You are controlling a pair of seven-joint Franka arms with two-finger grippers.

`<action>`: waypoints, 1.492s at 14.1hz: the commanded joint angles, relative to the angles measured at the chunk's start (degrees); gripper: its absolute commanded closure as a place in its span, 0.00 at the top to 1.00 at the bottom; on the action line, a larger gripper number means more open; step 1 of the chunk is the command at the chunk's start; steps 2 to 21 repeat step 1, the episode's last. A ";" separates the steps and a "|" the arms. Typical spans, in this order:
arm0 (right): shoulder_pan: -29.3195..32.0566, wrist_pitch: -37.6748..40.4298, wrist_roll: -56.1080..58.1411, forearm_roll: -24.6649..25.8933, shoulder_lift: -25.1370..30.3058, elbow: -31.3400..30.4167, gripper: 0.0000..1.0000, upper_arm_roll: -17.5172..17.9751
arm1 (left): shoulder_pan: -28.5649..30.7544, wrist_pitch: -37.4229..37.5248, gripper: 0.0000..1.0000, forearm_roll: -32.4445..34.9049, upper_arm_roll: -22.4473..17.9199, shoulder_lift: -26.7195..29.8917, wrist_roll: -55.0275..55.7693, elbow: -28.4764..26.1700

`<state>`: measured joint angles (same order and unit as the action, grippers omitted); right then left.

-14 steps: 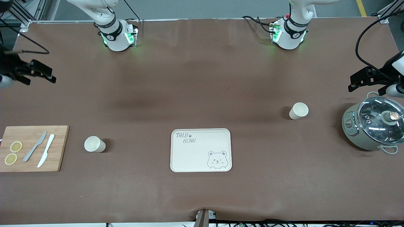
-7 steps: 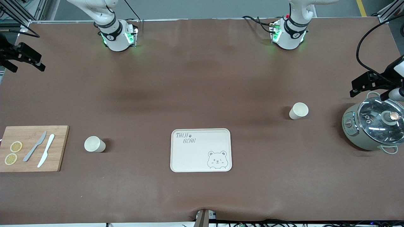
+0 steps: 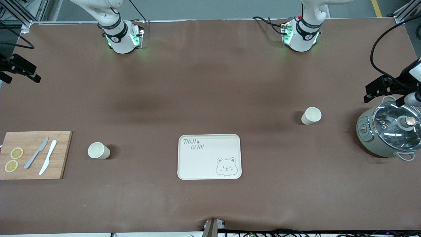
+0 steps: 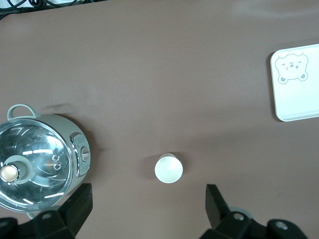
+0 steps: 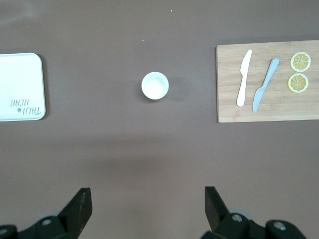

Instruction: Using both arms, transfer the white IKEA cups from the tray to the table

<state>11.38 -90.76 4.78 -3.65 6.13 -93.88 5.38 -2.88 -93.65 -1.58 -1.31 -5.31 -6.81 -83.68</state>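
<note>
Brown cloth covers the table. Both arms run out of the front view at its side edges, so each gripper is only partly seen there. The right gripper, at mid-left edge, hangs over the table's end; the left gripper, at mid-right edge, hangs high over the table near the pot. In the wrist views only the finger tips show at the bottom; both pairs stand spread wide and hold nothing. One cup stands at lower left, between the board and the tray. The other cup stands at mid-right, between tray and pot. Two knives and lemon slices lie on the board.
</note>
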 commanded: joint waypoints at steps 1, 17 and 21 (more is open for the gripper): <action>0.31 4.96 -0.39 0.49 -0.68 5.26 1.00 0.78 | 0.07 -0.39 1.00 1.32 0.43 -1.01 0.66 1.24; 0.31 4.96 -0.39 0.49 -0.68 5.26 1.00 0.78 | 0.07 -0.39 1.00 1.32 0.43 -1.01 0.66 1.24; 0.31 4.96 -0.39 0.49 -0.68 5.26 1.00 0.78 | 0.07 -0.39 1.00 1.32 0.43 -1.01 0.66 1.24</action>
